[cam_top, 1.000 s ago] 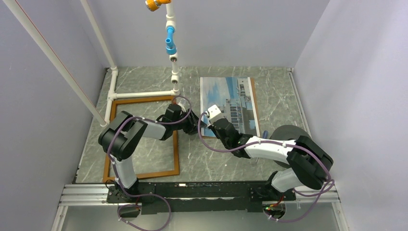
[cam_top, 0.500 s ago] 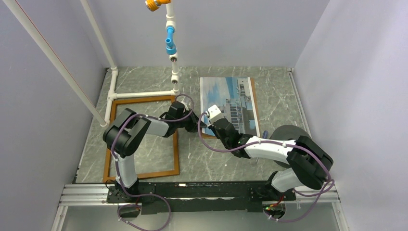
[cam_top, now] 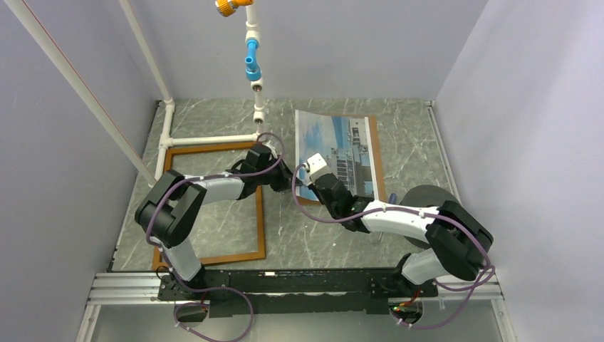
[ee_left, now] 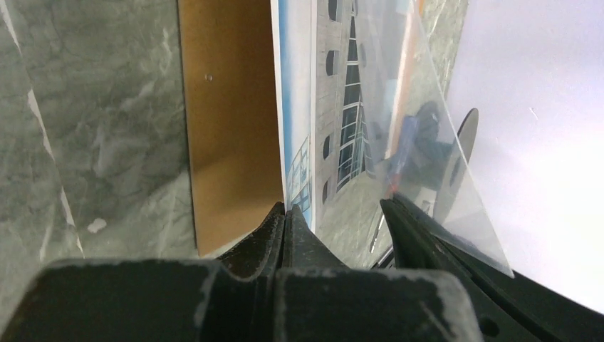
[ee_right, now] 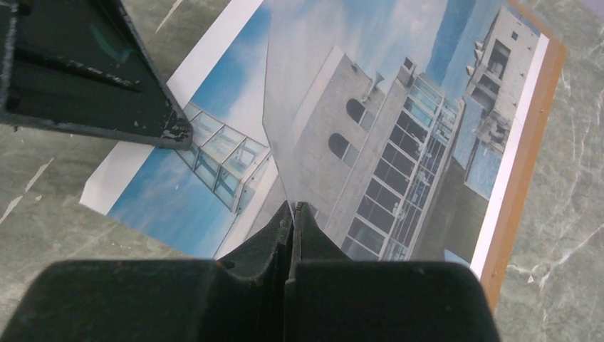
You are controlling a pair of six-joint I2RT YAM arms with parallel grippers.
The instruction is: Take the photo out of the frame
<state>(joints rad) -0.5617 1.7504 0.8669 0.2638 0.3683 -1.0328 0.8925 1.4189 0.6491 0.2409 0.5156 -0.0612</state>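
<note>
The photo [cam_top: 335, 146], a white building against blue sky, lies on a brown backing board [cam_top: 376, 153] right of centre, with its left edge raised. The empty reddish-brown frame [cam_top: 261, 221] lies flat at the left. My left gripper [cam_top: 283, 182] is shut on the photo's near left edge; the left wrist view shows the photo [ee_left: 303, 107] pinched above the board [ee_left: 228, 107]. My right gripper [cam_top: 305, 184] is shut on the corner of a clear sheet [ee_right: 370, 85], held up over the photo [ee_right: 214, 178]. The sheet also shows in the left wrist view [ee_left: 434, 142].
A white pipe structure [cam_top: 214, 140] with blue and orange fittings [cam_top: 251, 64] stands behind the frame. A dark round object [cam_top: 426, 196] lies at the right, near the right arm. Walls close in on three sides.
The left elbow has swung outward, the left gripper has risen slightly, and the photo's left edge has lifted off the backing board. The right gripper has held its place.
</note>
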